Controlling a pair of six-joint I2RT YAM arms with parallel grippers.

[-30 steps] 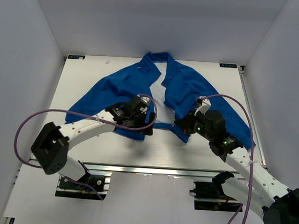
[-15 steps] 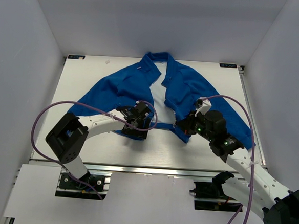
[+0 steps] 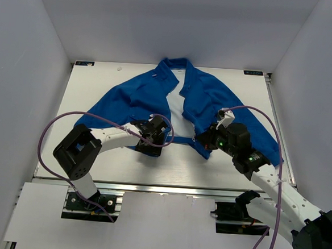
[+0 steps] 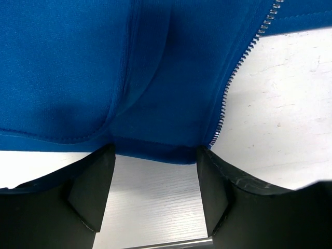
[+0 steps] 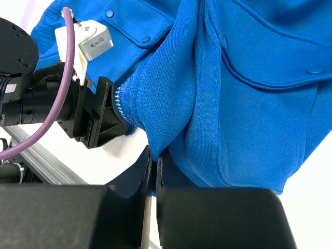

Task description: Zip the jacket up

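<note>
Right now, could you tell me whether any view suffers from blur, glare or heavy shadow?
Top external view: even, soft light on the bright-blue soft fabric jacket, no glare. Left wrist view: pale zipper teeth sharp, a shadowed fold beside them. Right wrist view: fabric crisp, the right pincer at the bottom dark and blurred.

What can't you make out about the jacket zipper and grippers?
- Zipper slider: in no view; top view, arms cover the jacket hem.
- Left wrist: zipper teeth cut off by the top edge.
- Right wrist: whether the right gripper pinches the slider too, hidden by a fabric fold.
</note>
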